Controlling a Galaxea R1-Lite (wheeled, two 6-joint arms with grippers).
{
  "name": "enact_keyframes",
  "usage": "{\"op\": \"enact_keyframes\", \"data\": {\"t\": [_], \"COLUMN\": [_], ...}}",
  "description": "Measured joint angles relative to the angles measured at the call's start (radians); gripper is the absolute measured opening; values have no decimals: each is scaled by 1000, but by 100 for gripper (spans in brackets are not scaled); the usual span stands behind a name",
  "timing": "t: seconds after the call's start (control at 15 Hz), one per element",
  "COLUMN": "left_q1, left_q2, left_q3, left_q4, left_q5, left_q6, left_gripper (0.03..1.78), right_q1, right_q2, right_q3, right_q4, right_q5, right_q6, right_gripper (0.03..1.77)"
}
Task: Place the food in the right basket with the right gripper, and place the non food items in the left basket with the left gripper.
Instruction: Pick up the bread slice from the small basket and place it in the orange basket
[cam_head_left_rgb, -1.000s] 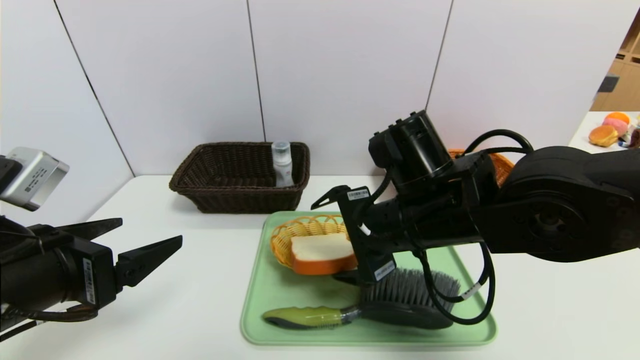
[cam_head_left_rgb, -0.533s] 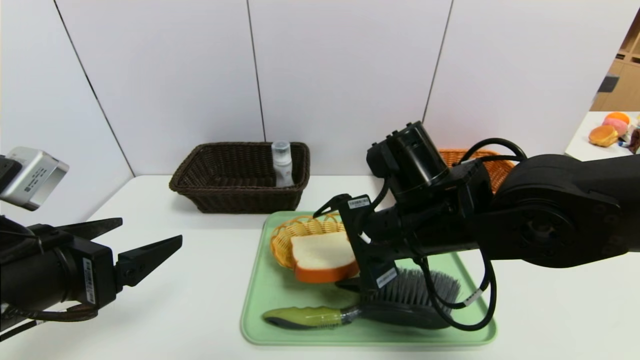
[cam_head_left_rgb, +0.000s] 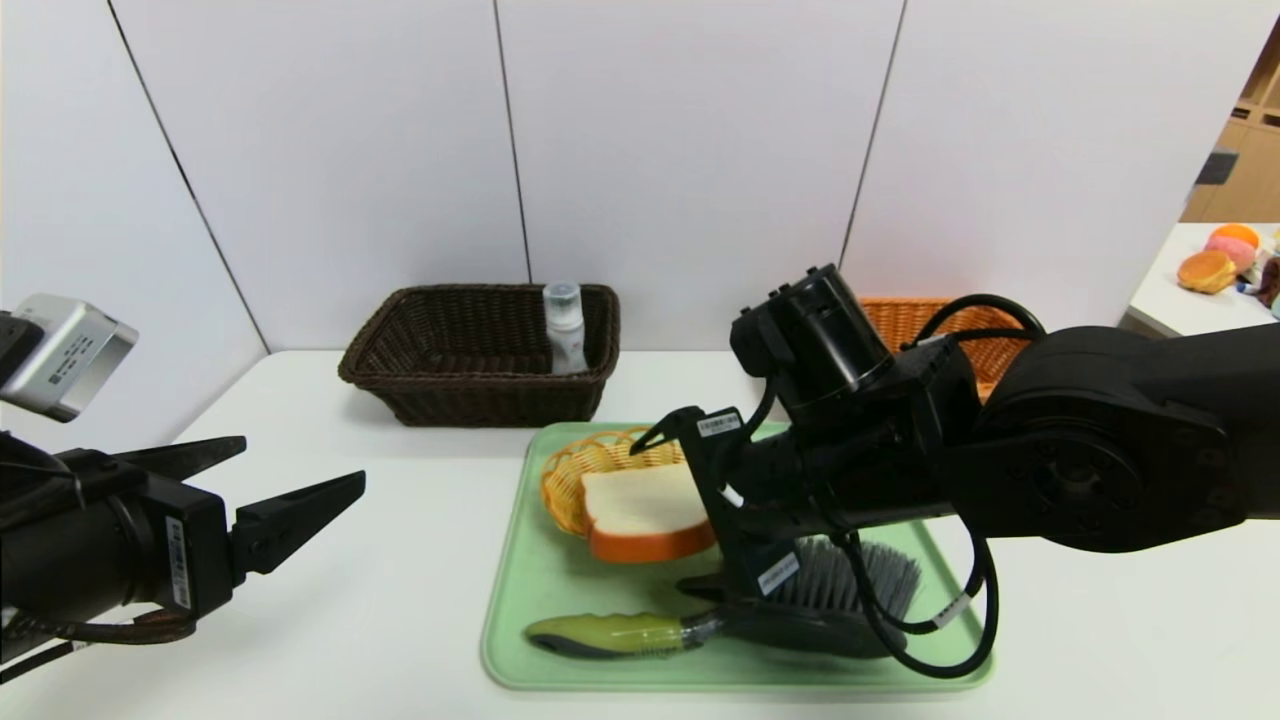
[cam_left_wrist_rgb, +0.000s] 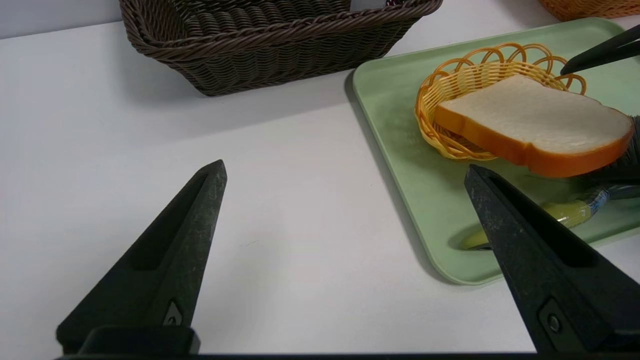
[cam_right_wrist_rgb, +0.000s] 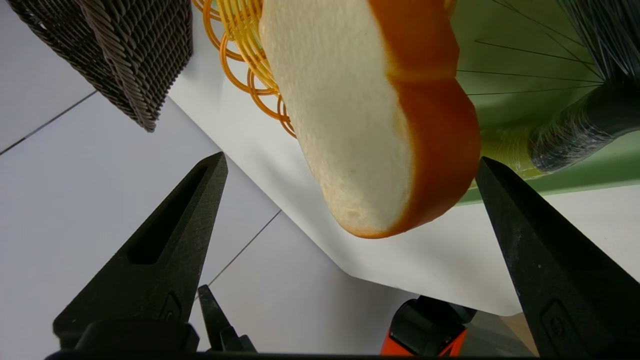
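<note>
My right gripper (cam_head_left_rgb: 690, 510) stands wide open at centre frame, jaws either side of the white, orange-crusted bread slice (cam_head_left_rgb: 643, 512), gripping nothing. The slice leans on a small yellow wire basket (cam_head_left_rgb: 585, 472) on the pale green plastic tray (cam_head_left_rgb: 545, 610). My left gripper (cam_head_left_rgb: 270, 490) hangs open and empty at lower left.

Two black robot arms with pointed triangular fingers (cam_left_wrist_rgb: 190, 235). The right arm (cam_head_left_rgb: 1100, 440) carries looping black cables and white barcode labels. A silver camera box (cam_head_left_rgb: 65, 355) sits on the left arm.

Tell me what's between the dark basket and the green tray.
Nothing: in the head view only bare white table separates the dark basket from the green tray.
</note>
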Motion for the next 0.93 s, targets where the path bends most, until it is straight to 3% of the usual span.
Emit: {"op": "enact_keyframes", "data": {"t": [0.27,0.47,0.53,0.6,0.93], "left_q1": [0,0,0,0,1], "left_q2": [0,0,0,0,0], "left_q3": [0,0,0,0,2], "left_q4": [0,0,0,0,0], "left_q5": [-1,-1,-1,-1,0], "left_q6": [0,-1,-1,-3,-3], "left_gripper": [169,169,169,169,169], "right_q1": [0,-1,-1,-1,-4], "right_q2": [2,3,3,3,0], "right_q3": [-1,-2,-2,-3,-2], "right_q4": [-1,-1,0,-2,-1], "right_q5": [-1,-1,-1,-1,1], "right_q6": [-4,-4,-4,-4,-5], "right_gripper": [110,79,53,11,11]}}
